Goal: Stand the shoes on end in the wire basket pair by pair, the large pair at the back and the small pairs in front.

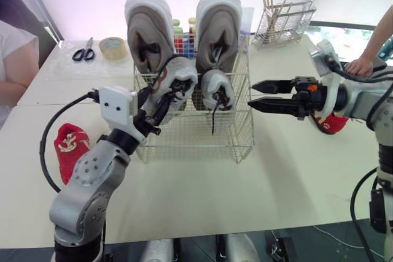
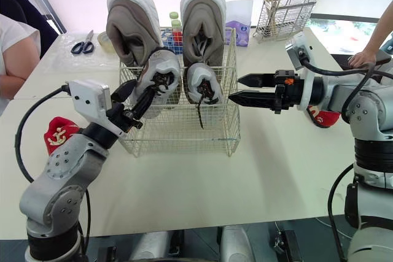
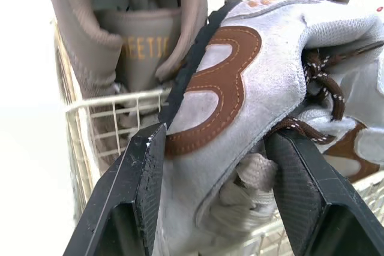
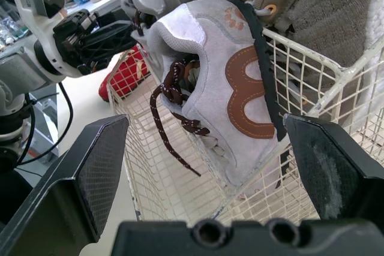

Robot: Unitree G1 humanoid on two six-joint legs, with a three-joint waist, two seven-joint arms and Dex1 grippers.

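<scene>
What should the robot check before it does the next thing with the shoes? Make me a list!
1. Large pair standing at the back of the wire basket: ok.
2. Left end effector opening around the left small grey shoe: ok.
3. That shoe straight up on end: not ok, it leans.
4. Right small grey shoe standing in front: ok.
5. Right end effector open and outside the basket: ok.
6. Red shoes in the basket: not ok, they lie on the table.
</scene>
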